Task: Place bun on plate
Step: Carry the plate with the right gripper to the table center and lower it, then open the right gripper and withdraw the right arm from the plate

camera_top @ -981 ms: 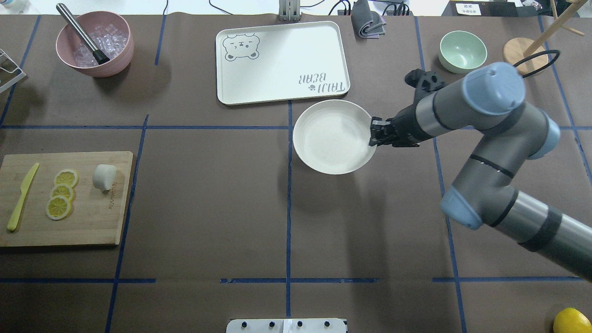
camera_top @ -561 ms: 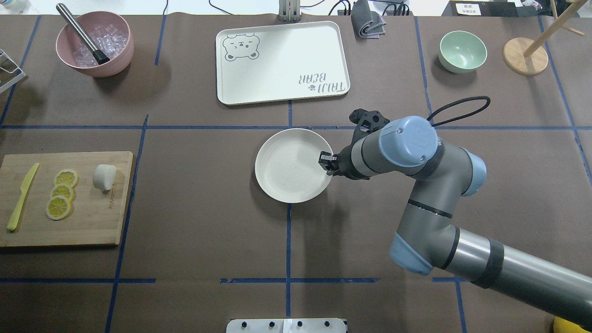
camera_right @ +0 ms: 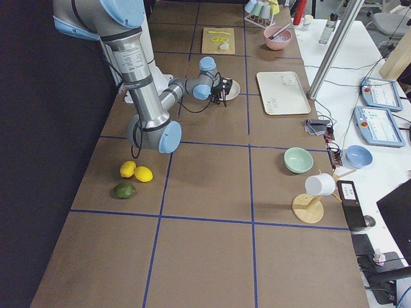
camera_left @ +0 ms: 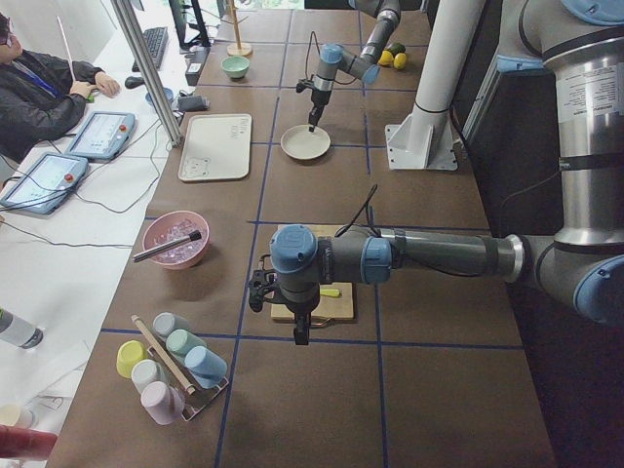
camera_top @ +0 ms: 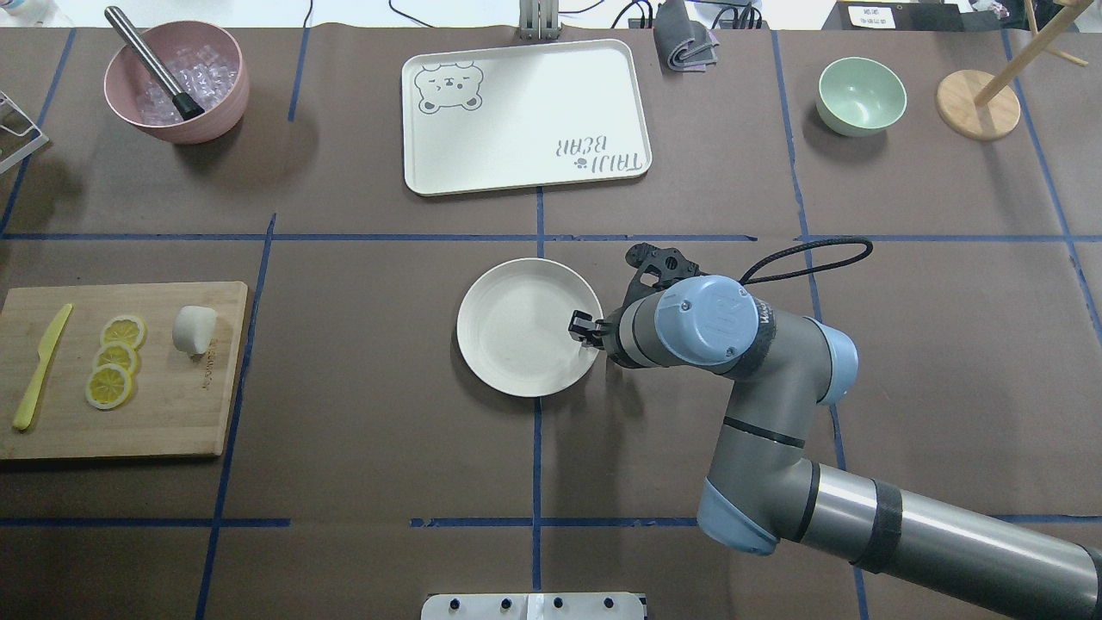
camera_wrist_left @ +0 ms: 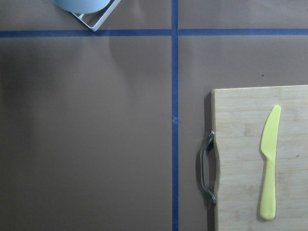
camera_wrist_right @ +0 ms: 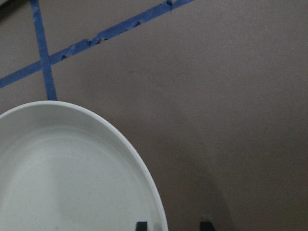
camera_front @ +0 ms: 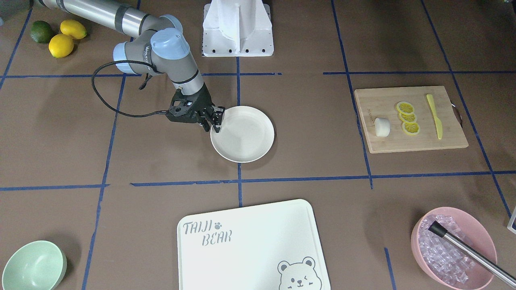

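Observation:
The bun [camera_top: 194, 330] is a small white lump lying on the wooden cutting board [camera_top: 172, 413] at the table's left, beside three lemon slices [camera_top: 116, 357]. The cream plate [camera_top: 508, 331] sits near the table's middle. My right gripper [camera_top: 585, 329] is opening at the plate's right rim; in the right wrist view the rim [camera_wrist_right: 144, 192] runs between the two fingertips. In the front-facing view the same gripper [camera_front: 215, 121] is letting go of the plate [camera_front: 246, 137]. My left gripper [camera_left: 300, 336] hangs by the board's outer end, far from the bun, and I cannot tell whether it is open or shut.
A yellow knife [camera_wrist_left: 268, 163] lies on the board. At the back stand the bear-printed tray [camera_top: 525, 112], a pink bowl of ice [camera_top: 176, 82], a mint bowl [camera_top: 861, 95] and a wooden stand [camera_top: 977, 103]. Lemons [camera_front: 60, 40] lie near the robot's right side.
The right gripper has travelled left and toward the robot with the plate in its grip, from beside the tray to the table's middle. The bun has not moved.

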Action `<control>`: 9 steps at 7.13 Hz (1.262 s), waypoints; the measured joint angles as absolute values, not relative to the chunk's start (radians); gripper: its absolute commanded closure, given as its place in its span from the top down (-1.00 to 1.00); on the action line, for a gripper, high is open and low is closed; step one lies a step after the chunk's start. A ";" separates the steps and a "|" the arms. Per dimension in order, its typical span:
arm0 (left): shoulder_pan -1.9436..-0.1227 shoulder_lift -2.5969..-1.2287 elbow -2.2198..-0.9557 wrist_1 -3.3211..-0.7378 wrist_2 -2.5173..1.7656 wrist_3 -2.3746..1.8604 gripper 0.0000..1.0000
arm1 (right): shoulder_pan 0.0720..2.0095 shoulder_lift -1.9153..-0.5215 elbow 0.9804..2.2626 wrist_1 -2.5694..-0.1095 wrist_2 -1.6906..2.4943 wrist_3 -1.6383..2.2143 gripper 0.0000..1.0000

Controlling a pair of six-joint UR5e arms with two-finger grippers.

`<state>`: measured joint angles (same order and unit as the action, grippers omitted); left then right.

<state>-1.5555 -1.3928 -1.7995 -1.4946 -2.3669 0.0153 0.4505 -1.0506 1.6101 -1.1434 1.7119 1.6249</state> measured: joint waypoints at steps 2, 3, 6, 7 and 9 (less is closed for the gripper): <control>-1.555 -1.393 -1.799 -1.493 -2.367 0.015 1.00 | 0.536 -1.052 1.696 -1.326 1.812 1.540 1.00; -1.555 -1.393 -1.799 -1.492 -2.366 0.015 1.00 | 0.599 -1.058 1.747 -1.447 1.887 1.416 1.00; -1.555 -1.393 -1.799 -1.495 -2.364 0.015 1.00 | 0.803 -1.165 1.814 -1.607 2.045 0.968 1.00; -1.555 -1.393 -1.799 -1.496 -2.364 0.015 1.00 | 0.886 -1.230 1.824 -1.610 2.098 0.829 1.00; -1.555 -1.393 -1.799 -1.497 -2.365 0.016 1.00 | 1.075 -1.382 1.832 -1.609 2.218 0.532 1.00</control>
<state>-1.5555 -1.3928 -1.7993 -1.4974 -2.3648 0.0160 1.0749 -1.3816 1.8319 -1.6088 2.2183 0.5319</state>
